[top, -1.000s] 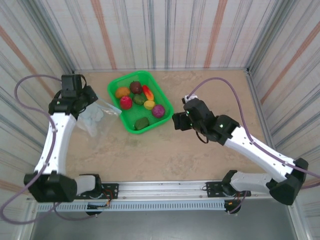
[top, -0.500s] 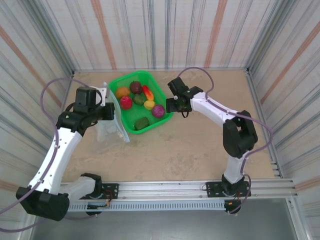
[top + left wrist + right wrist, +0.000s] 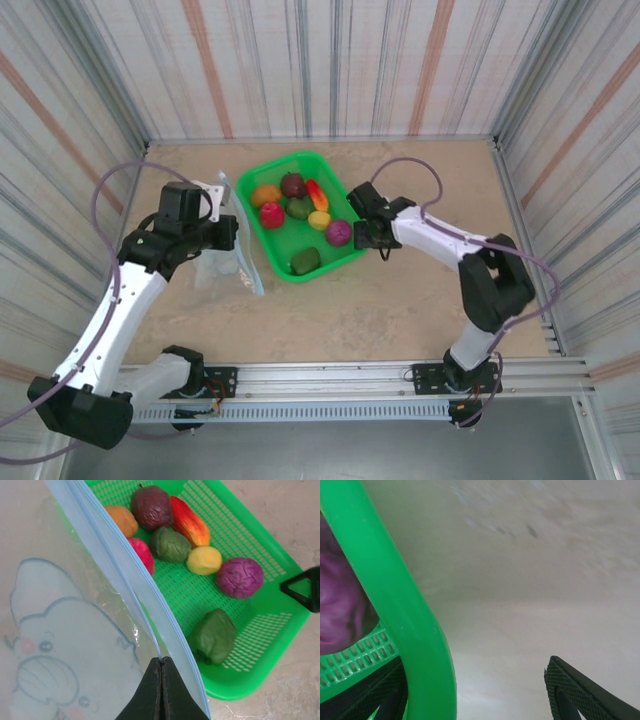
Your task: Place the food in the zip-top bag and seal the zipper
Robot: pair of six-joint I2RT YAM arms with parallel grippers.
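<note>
Close up, the left wrist camera catches what the overhead one cannot: the left gripper (image 3: 161,679) clenched on the zipper (image 3: 125,580). The strip's long axis runs away along the green basket's (image 3: 200,595) left side, and the zip-top bag (image 3: 60,630) lies left of it. The basket holds, near to far:
- a dark green piece (image 3: 215,635)
- magenta (image 3: 240,576)
- yellow (image 3: 204,560)
- pink-red (image 3: 142,552)
- another dark green (image 3: 170,544)
- red (image 3: 190,522)
- orange (image 3: 122,521)
- maroon (image 3: 151,507)

The right gripper (image 3: 472,687), jaws spread, straddles the basket's right rim.

A green mesh basket (image 3: 250,630) sits on the beige table (image 3: 400,310).
</note>
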